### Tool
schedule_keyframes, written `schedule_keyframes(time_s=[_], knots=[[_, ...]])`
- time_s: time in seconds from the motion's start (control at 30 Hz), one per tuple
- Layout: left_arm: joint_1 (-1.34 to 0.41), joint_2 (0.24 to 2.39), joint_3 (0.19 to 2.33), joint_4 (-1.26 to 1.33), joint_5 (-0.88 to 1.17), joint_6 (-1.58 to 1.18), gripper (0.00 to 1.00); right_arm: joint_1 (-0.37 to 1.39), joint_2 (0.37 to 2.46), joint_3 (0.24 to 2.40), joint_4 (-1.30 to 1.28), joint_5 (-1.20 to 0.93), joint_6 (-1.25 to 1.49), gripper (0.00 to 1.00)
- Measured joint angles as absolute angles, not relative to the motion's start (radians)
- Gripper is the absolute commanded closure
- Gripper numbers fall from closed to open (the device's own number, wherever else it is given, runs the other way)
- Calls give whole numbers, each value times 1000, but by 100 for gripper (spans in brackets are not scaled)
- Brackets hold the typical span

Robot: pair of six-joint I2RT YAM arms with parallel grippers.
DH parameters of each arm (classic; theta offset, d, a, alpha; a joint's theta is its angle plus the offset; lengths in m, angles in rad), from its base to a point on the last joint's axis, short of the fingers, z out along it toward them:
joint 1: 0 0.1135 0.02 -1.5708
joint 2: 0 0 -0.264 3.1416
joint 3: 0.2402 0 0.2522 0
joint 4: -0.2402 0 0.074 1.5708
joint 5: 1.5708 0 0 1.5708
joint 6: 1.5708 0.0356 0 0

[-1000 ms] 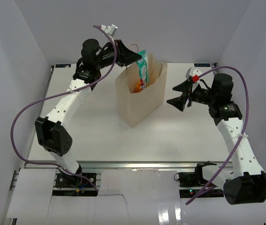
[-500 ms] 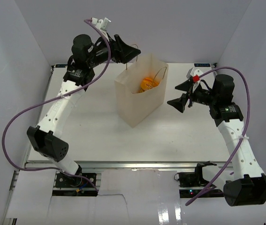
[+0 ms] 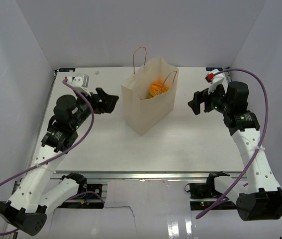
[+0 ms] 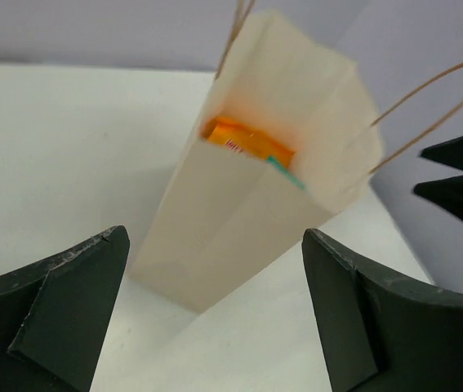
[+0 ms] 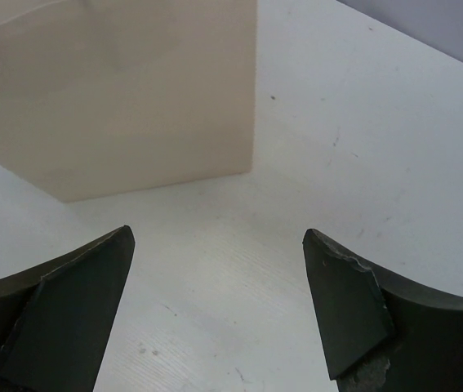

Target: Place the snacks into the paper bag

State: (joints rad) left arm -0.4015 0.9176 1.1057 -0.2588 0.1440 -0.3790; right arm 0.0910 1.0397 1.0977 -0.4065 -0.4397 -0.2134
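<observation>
**A:** Your left gripper (image 3: 111, 103) hangs just left of the paper bag (image 3: 148, 107), fingers spread wide, nothing between them.

**B:** Your right gripper (image 3: 193, 105) hovers on the bag's other side, jaws apart and empty too.

**A:** The bag stands upright on the table (image 3: 106, 144). The orange-yellow pouch (image 3: 155, 89) sits inside near the mouth, with the edge of the teal-green packet (image 4: 285, 173) beside it.

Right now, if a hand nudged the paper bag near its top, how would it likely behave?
The paper bag stands tall on a narrow base, so it would probably tip or slide. Its thin walls look likely to crumple.
</observation>
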Motion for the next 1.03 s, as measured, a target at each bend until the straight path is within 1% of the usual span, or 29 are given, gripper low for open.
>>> schedule_keyframes(time_s=[0.1,0.17,0.33,0.43,0.6,1.03], knots=[[-402,849,973,-295,51,-415,2,91,1018,1089,-422,-338,-204,10],[-401,827,927,-311,17,-433,2,91,1005,1076,-434,-271,-189,10],[-402,836,922,-313,-8,-461,2,91,999,1055,-474,-105,-139,10],[-402,859,931,-310,-7,-479,2,91,996,1048,-485,-44,-128,10],[-402,877,932,-310,-7,-503,2,91,976,1048,-494,-16,-118,10],[-402,851,932,-310,-7,-528,2,91,947,1048,-492,-39,-110,10]])
